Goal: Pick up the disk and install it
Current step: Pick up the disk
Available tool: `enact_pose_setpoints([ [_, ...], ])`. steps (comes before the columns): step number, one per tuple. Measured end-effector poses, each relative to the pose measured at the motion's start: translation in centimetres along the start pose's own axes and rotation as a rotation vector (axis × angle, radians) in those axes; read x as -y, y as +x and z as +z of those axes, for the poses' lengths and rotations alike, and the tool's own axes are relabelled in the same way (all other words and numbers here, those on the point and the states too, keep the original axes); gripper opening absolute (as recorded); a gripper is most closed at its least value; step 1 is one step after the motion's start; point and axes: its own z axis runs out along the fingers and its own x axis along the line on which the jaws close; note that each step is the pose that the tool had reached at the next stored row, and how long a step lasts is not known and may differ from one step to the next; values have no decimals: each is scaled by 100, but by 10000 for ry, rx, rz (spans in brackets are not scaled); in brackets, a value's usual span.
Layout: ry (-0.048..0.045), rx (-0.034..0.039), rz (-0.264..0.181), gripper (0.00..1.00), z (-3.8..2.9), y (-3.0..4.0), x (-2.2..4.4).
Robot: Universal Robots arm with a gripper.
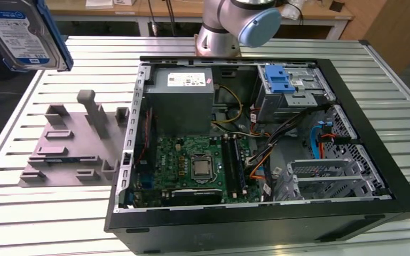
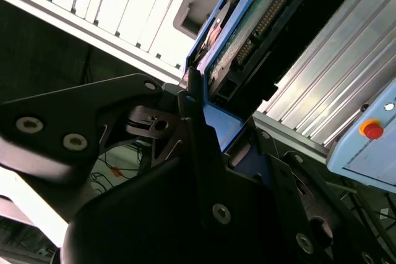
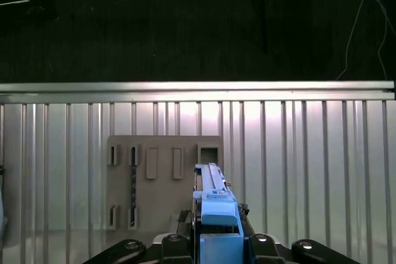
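The disk (image 1: 18, 36), a silver drive with a white-and-blue label and blue rails, hangs high in the air at the exterior view's far left, above the table's back corner. In the first wrist view the disk (image 3: 213, 201) shows edge-on with its blue rail toward the camera, and my gripper (image 3: 213, 240) is shut on its lower end. In the second wrist view the black fingers (image 2: 197, 115) clamp the blue-railed disk (image 2: 257, 20), whose green circuit board faces out.
An open black computer case (image 1: 376, 138) lies on the slatted metal table (image 1: 48, 213). Inside it are a drive bay with a blue bracket (image 1: 280, 80), a grey power-supply box (image 1: 183, 90) and a motherboard (image 1: 198, 165). A grey fixture block (image 1: 73, 144) with posts sits beside the case, at the exterior view's left.
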Motion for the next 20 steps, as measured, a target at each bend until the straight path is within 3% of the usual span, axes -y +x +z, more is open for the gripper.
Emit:
enact_pose_setpoints([
  [8,-7,-2,1,36,-19,26,53],
  [10,-5,0,1,36,-108,23,60],
  [13,-6,0,-1,36,-156,27,66],
  [20,-6,0,0,36,-164,52,72],
])
